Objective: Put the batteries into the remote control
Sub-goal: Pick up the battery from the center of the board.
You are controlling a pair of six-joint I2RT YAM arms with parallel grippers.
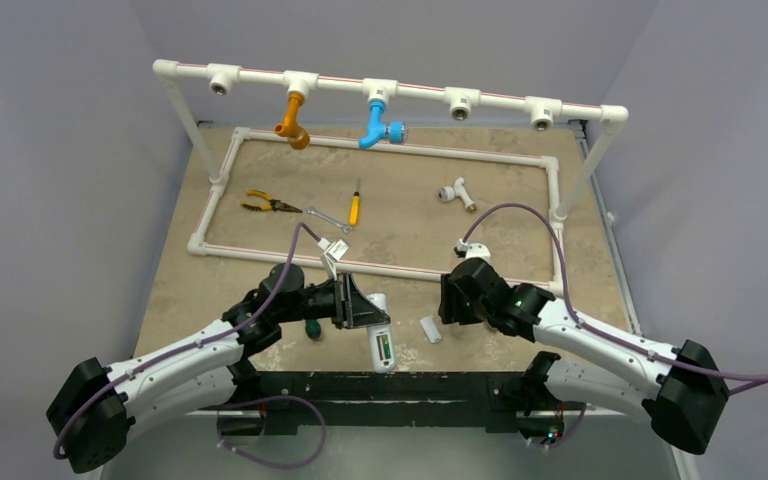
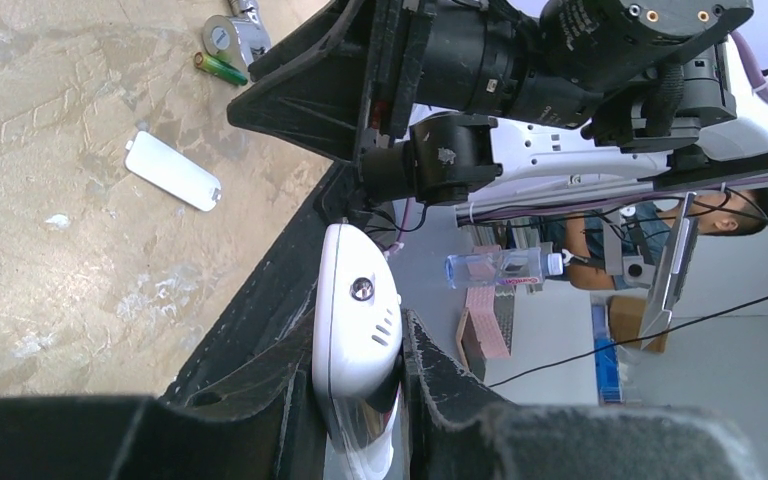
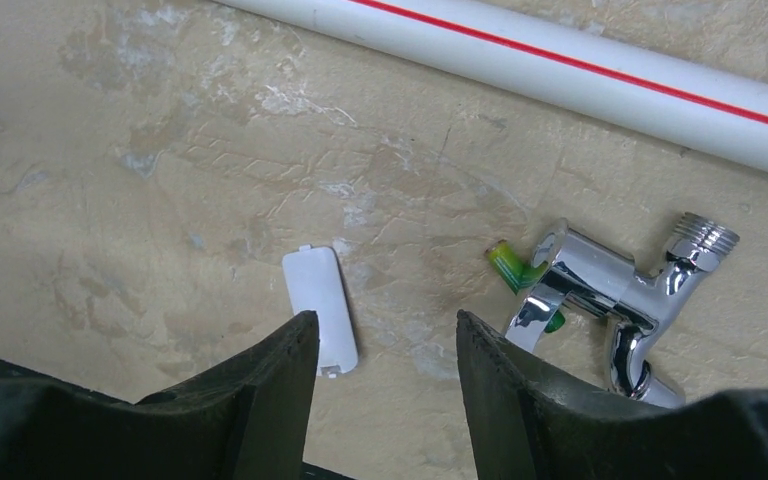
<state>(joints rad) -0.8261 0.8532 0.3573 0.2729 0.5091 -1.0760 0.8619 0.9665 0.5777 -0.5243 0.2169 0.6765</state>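
At lower centre of the top view, my left end effector [image 1: 365, 308] grips the remote control [image 1: 382, 348]; my right end effector [image 3: 388, 370] gapes empty beside the cover plate [image 3: 318, 300].

Walls [image 1: 60, 150]: you see plain pale grey on three sides.
Table [image 1: 400, 215]: your tan, mottled top, evenly lit.

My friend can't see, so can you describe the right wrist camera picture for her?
The right gripper hangs open and empty over a tan table. A small white cover plate lies by one finger, a green battery pokes from under a chrome tap, and a red-striped white pipe crosses the top.
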